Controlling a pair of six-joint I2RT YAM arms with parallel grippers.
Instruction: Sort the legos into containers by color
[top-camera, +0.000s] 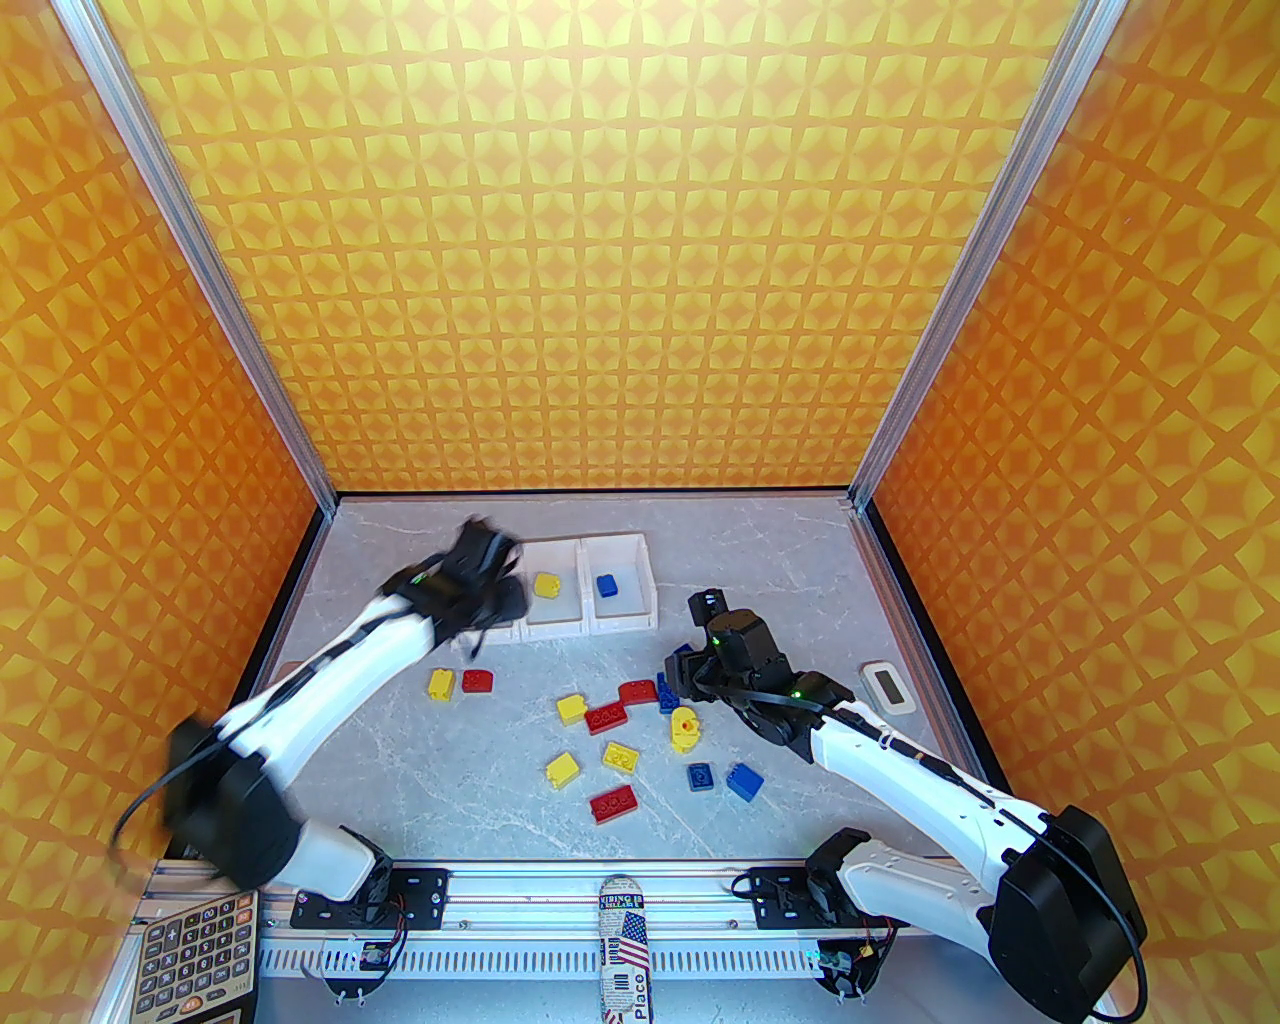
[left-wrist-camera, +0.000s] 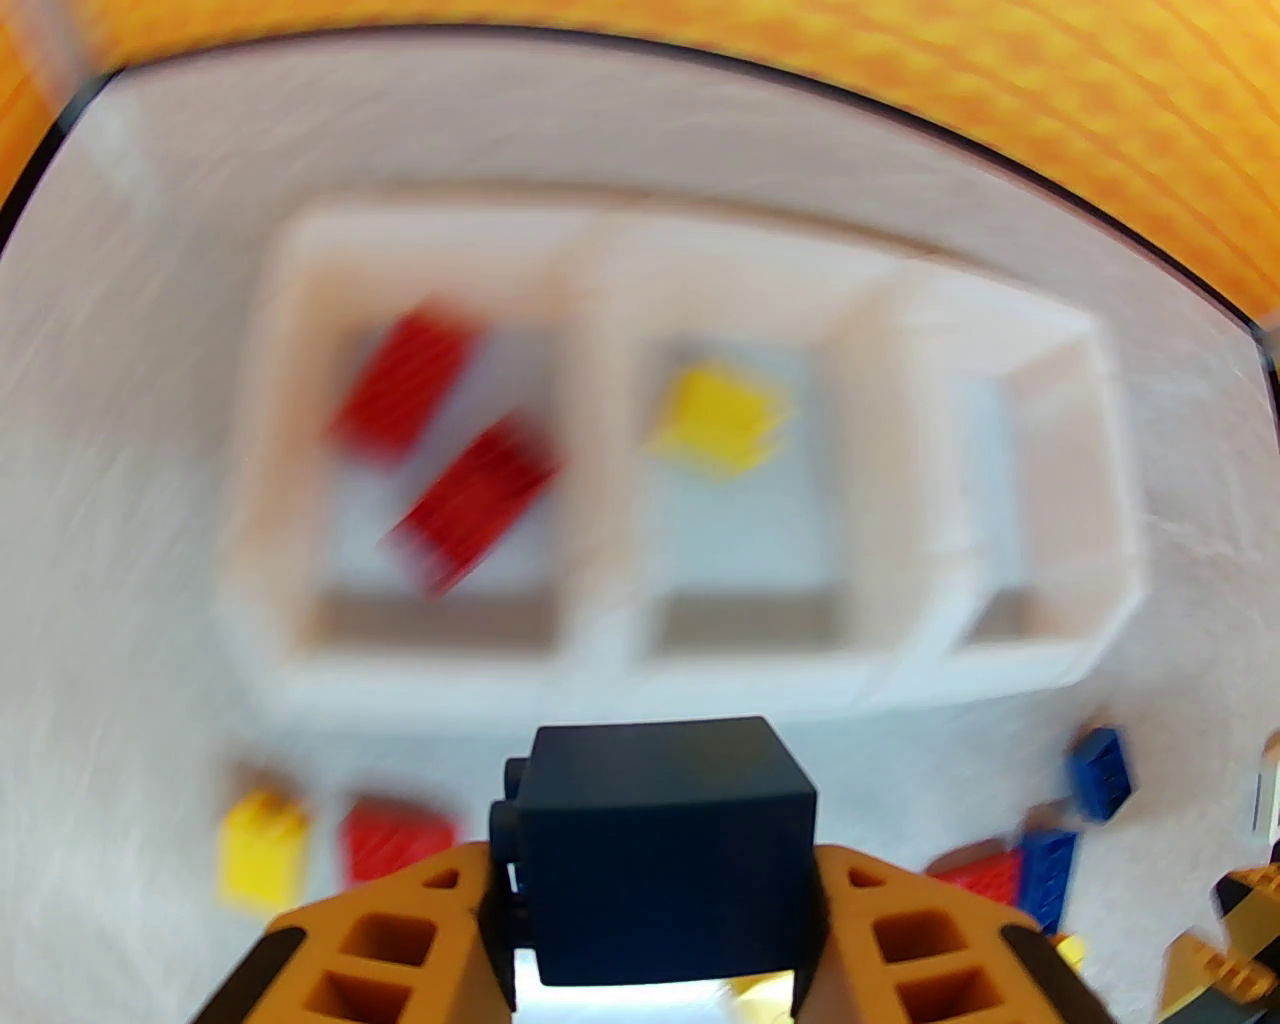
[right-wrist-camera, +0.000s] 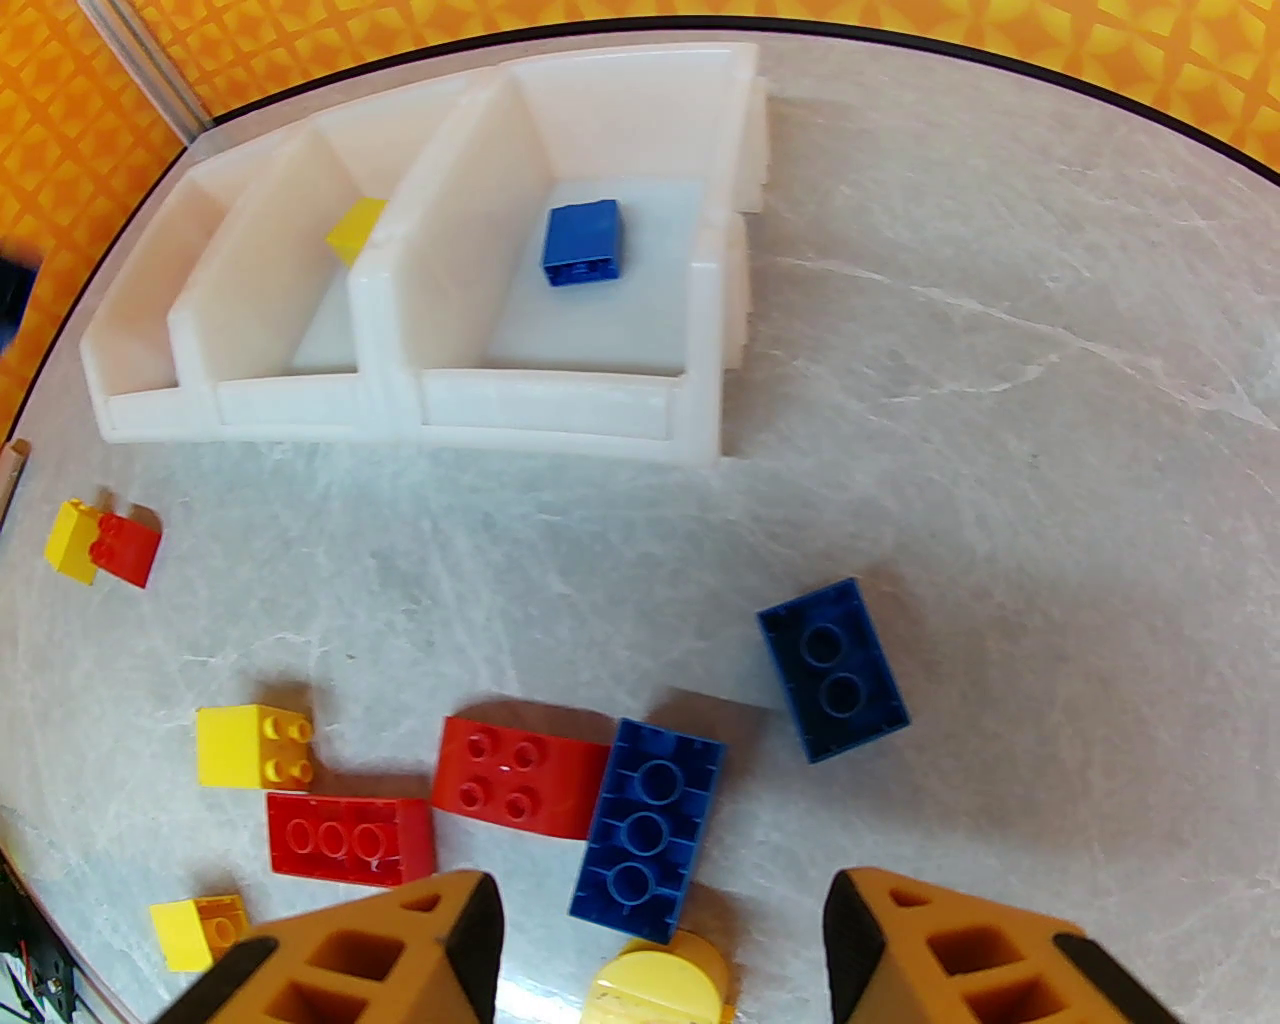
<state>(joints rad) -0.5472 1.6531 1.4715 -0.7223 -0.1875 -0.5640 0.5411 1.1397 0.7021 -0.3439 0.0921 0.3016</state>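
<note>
The left gripper (left-wrist-camera: 655, 900) holds a dark plastic brick (left-wrist-camera: 660, 800), its fingers wide apart. The brick is probably navy blue, though shadow and motion blur make the colour uncertain. It sits at the lower centre of the left wrist view, pinched between the orange fingers (left-wrist-camera: 400, 950). In the top view this gripper is a blur at the upper left of the grey marbled table (top-camera: 800, 560), above the left end of the three joined white plastic open-top bins (top-camera: 625, 622).

The left bin holds two red bricks (left-wrist-camera: 470, 505). The middle bin holds a yellow brick (top-camera: 546, 585) and the right bin a blue brick (top-camera: 606, 585).

The right gripper (right-wrist-camera: 660, 935) stands wide, with nothing between its jaws. At the bottom centre of the right wrist view it hangs over a blue three-stud brick (right-wrist-camera: 650, 830) and a yellow round-topped piece (right-wrist-camera: 660, 985). A red four-stud brick (right-wrist-camera: 520, 780) touches the blue one's left side, and a blue two-stud brick (right-wrist-camera: 832, 670) lies apart at the right.

Other loose red, yellow and blue legos are scattered across the table's centre. A small white rectangular device (top-camera: 887, 686) lies near the right edge.
</note>
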